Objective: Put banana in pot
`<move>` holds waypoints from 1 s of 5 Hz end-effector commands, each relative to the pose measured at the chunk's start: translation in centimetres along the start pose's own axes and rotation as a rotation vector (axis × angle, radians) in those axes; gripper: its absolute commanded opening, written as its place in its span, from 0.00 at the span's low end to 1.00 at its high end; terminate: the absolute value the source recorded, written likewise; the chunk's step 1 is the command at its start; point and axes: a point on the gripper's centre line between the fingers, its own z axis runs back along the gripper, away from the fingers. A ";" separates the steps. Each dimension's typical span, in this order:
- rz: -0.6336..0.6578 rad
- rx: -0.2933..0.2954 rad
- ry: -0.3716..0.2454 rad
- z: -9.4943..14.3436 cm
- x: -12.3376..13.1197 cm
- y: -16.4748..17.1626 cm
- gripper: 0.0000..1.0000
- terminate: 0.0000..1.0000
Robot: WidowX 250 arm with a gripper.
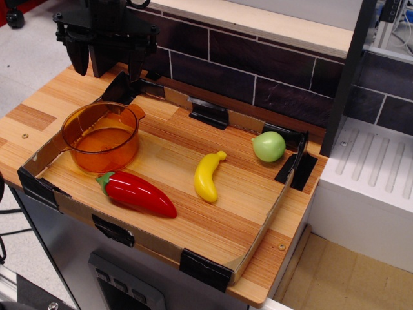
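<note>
Banana [208, 176]: lies flat mid-worktop [219, 219], stem toward the back wall, between the red pepper [137, 192] and the green fruit [268, 146], well apart from the empty orange pot [102, 137] at left. Gripper [107, 59]: hangs above the back-left corner behind the pot, black fingers [79, 57] spread apart, holding nothing.

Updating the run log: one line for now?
gripper: open, empty, above back-left corner | banana: on tray, centre | pot: empty, left | step: not started

No legible text, label, brand, number or sign on anything in view.
</note>
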 end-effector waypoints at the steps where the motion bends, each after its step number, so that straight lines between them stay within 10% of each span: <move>1: 0.000 0.000 0.000 0.0 0.0 0.0 1.00 0.00; 5: -0.040 -0.042 0.085 5.4 -3.6 -8.2 1.00 0.00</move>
